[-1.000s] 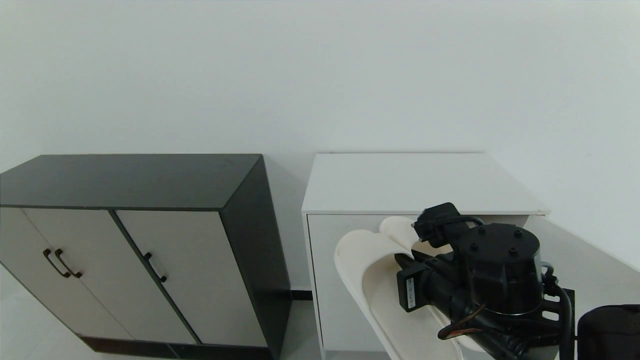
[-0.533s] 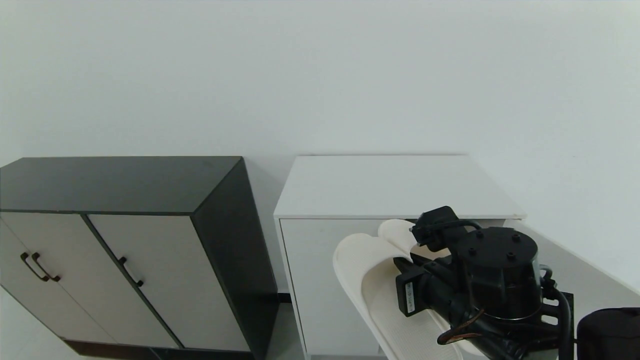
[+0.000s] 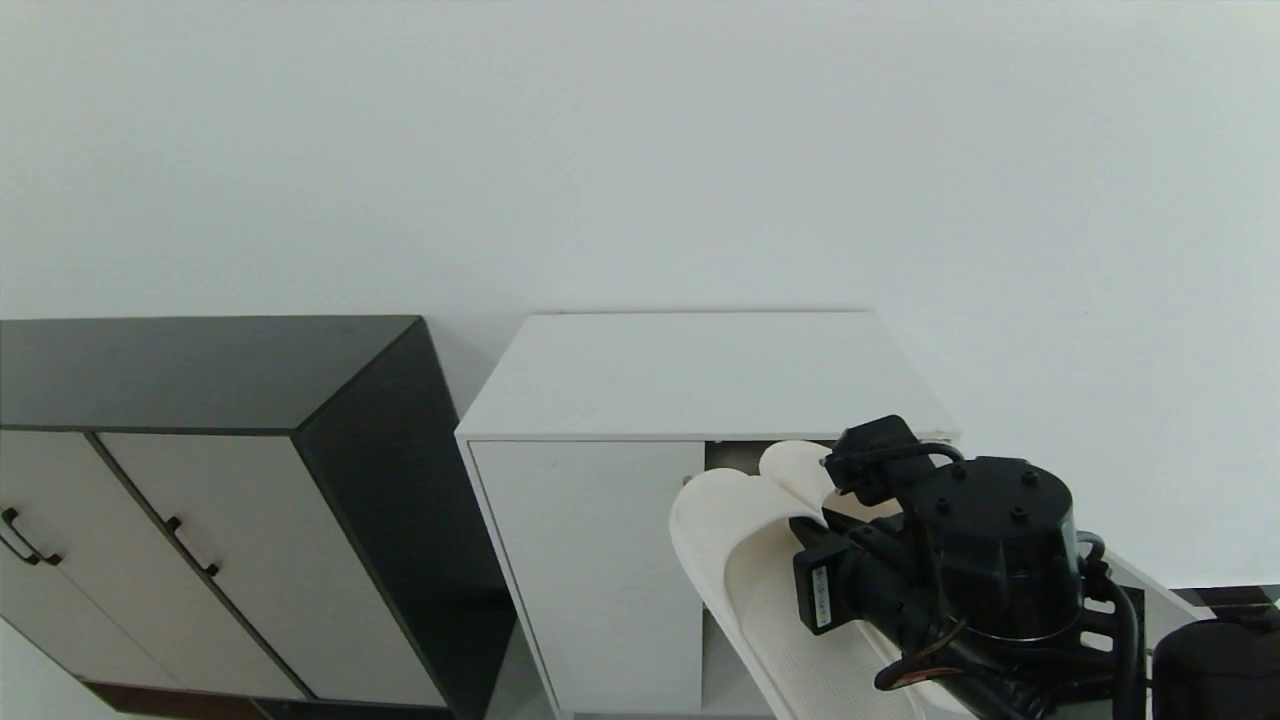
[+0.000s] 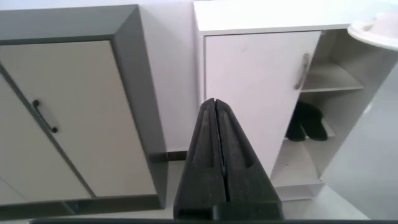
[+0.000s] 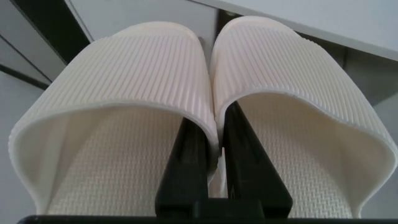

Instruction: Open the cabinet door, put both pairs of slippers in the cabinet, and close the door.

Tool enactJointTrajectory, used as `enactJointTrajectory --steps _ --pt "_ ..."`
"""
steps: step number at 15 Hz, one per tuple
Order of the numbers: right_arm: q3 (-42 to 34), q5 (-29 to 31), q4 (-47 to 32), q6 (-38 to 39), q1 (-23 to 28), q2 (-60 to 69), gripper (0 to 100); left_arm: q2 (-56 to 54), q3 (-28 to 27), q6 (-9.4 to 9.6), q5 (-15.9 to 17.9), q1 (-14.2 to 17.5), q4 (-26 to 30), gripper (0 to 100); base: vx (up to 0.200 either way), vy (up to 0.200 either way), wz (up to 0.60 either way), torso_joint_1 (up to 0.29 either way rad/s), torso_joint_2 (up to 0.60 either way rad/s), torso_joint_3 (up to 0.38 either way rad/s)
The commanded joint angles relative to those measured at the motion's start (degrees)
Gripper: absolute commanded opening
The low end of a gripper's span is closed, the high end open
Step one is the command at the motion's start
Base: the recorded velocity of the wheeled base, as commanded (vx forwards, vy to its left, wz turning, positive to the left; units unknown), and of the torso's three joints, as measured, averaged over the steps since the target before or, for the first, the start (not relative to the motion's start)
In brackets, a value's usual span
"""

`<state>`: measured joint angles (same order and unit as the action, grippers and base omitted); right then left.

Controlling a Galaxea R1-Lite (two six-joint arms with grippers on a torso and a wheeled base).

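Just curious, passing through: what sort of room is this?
Likely a home entryway or a mock-up of one: a white shoe cabinet with dark footwear on a shelf, a dark cabinet beside it, cream slippers in the right gripper.

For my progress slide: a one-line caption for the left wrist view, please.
Shut left claw faces the open white cabinet, black slippers on a shelf inside.
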<state>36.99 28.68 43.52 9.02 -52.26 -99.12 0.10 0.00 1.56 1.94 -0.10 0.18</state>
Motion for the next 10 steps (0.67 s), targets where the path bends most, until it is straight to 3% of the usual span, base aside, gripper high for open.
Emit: enactJointTrajectory --steps 1,3,10 --pt "-0.34 -0.12 0.07 0.03 -0.03 -0.11 0 0.08 0.00 0.02 0.00 0.01 -0.01 0 0.000 -0.200 0.00 0.002 -0.01 0.002" --pt "-1.48 -0.12 0.07 -0.14 -0.12 -0.37 0 0.08 0.00 0.02 0.00 0.10 -0.01 0 0.000 -0.200 0.00 0.005 0.01 0.002" --pt "-1.13 -0.82 0.51 0.38 -2.58 0.07 0 0.08 0.00 0.02 0.00 0.01 -0.01 0 0.000 0.000 0.00 0.000 0.00 0.000"
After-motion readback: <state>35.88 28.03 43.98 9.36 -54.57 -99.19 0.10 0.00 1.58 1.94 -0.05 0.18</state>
